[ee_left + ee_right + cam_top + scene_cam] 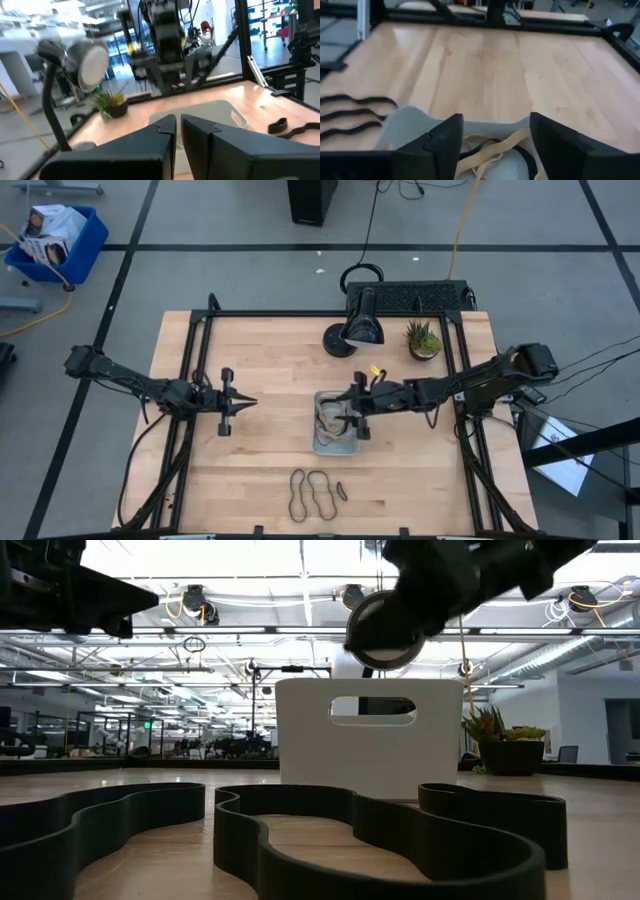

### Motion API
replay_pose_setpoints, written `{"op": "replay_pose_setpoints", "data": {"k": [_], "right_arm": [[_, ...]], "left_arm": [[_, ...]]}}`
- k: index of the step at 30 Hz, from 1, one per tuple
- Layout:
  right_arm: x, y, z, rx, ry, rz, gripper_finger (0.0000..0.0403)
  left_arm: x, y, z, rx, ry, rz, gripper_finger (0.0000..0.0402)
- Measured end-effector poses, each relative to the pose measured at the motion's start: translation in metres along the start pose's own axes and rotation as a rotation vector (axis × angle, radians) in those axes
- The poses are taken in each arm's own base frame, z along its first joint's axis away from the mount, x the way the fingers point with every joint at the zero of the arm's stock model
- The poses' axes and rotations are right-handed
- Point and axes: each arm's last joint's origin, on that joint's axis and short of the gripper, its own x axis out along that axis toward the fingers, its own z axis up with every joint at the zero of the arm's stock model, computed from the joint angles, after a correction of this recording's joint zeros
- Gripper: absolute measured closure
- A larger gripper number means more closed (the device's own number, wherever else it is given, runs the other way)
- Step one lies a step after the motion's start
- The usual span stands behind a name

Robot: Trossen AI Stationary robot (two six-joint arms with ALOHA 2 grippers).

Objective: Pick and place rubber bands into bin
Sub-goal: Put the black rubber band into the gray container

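The pale bin (335, 446) stands at the table's middle, a little right of centre. Tan and dark rubber bands (328, 418) lie in it, and they also show in the right wrist view (492, 145). Three dark rubber bands (310, 496) lie flat on the wood near the front edge; they fill the foreground of the low view (380, 830). My right gripper (345, 402) is open over the bin's far end, its fingers (445, 142) standing on either side of the tan bands. My left gripper (240, 402) is shut and empty, left of the bin, pointing toward it.
A black desk lamp (360, 330) and a small potted plant (423, 338) stand at the table's far side behind the bin. Black frame rails (200, 380) run along the left and right sides. A bright blue crate (55, 240) sits on the floor far left.
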Motion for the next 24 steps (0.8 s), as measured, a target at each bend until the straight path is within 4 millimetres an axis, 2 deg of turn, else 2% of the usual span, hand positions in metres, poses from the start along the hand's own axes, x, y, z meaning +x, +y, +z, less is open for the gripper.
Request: {"op": "replay_pose_setpoints", "data": {"k": [5,10,11,17,24], "right_arm": [[-0.024,0.01,0.012,-0.066,-0.05,0.041,0.0252],[-0.044,0.019,0.004,-0.147,-0.103,0.08,0.0373],[-0.047,0.02,0.002,-0.163,-0.11,0.086,0.0387],[-0.064,0.015,-0.016,-0.175,-0.128,0.077,0.0395],[-0.084,-0.001,-0.038,-0.18,-0.2,0.026,0.04]], "left_arm": [[0.004,-0.002,-0.003,-0.008,0.162,-0.034,0.0366],[0.012,-0.006,0.004,-0.046,0.221,-0.083,0.0366],[0.014,-0.007,0.005,-0.053,0.228,-0.089,0.0367],[0.031,-0.015,0.016,-0.106,0.248,-0.114,0.0396],[0.067,-0.038,0.033,-0.083,0.305,-0.186,0.0397]]}}
